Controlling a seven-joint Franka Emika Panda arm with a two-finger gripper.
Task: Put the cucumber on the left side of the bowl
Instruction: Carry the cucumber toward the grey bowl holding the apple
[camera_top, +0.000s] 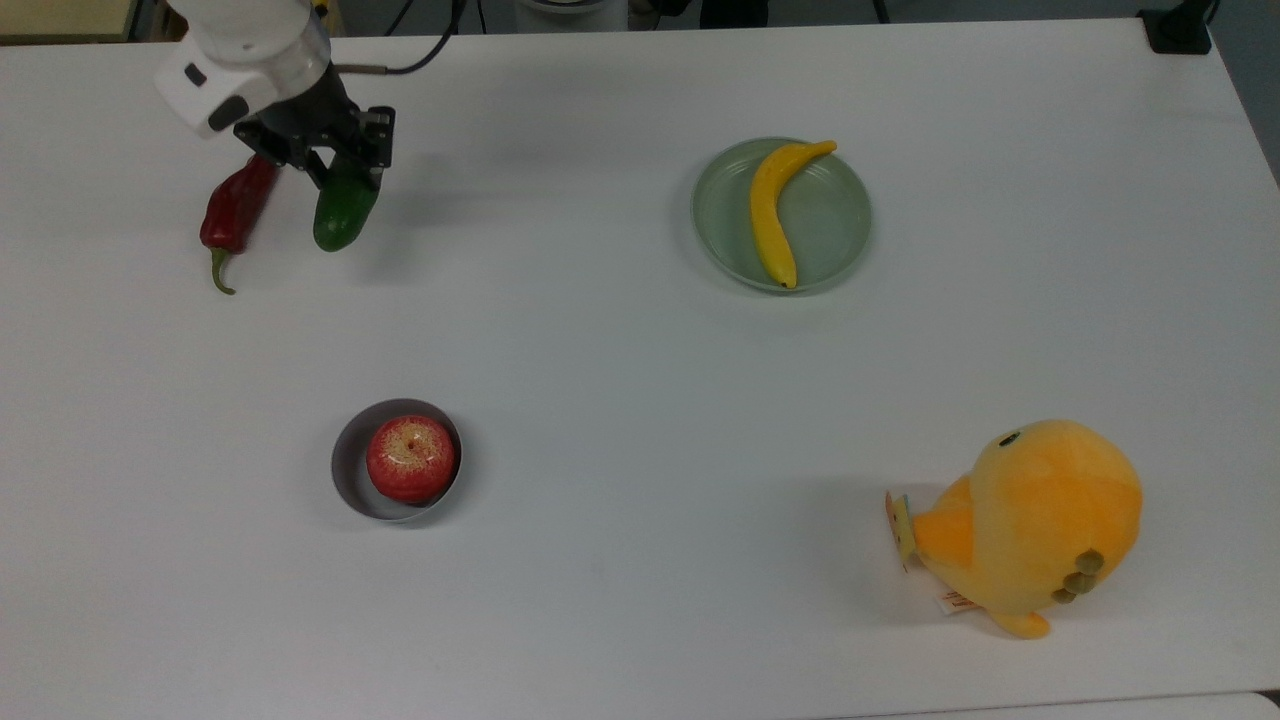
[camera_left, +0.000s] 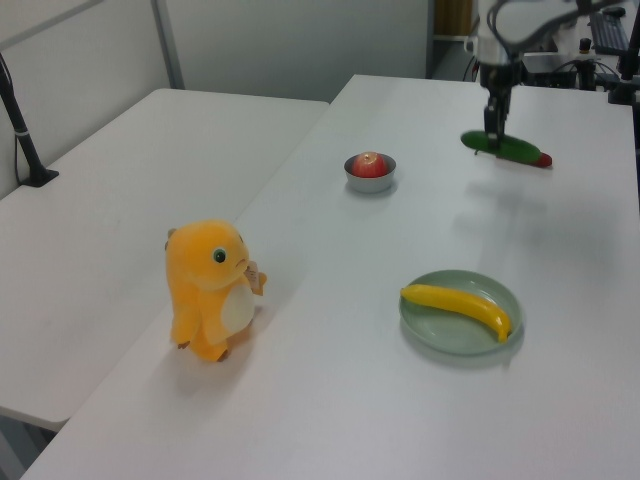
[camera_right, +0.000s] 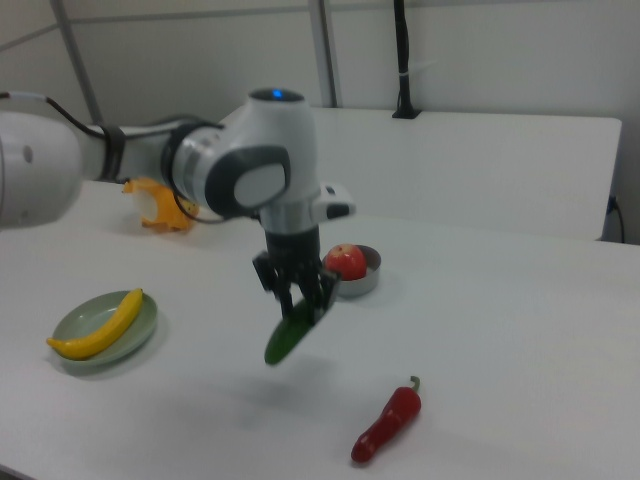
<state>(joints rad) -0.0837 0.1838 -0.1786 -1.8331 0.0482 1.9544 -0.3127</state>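
Note:
The dark green cucumber (camera_top: 343, 217) (camera_left: 507, 149) (camera_right: 288, 339) hangs tilted above the table, with my gripper (camera_top: 345, 180) (camera_left: 492, 137) (camera_right: 298, 306) shut on its upper part. In the right view its shadow lies on the table below it. The small grey bowl (camera_top: 346, 466) (camera_left: 370, 182) (camera_right: 366, 281) holds a red apple (camera_top: 410, 458) (camera_right: 343, 261) and stands well apart from the cucumber, nearer the top view's bottom edge.
A dark red chili pepper (camera_top: 235, 212) (camera_right: 388, 425) lies on the table just to the top view's left of the cucumber. A pale green plate (camera_top: 710, 215) (camera_left: 415, 318) carries a banana (camera_top: 770, 210) (camera_left: 460, 305). An orange plush toy (camera_top: 1030, 525) (camera_left: 210, 290) stands at the top view's lower right.

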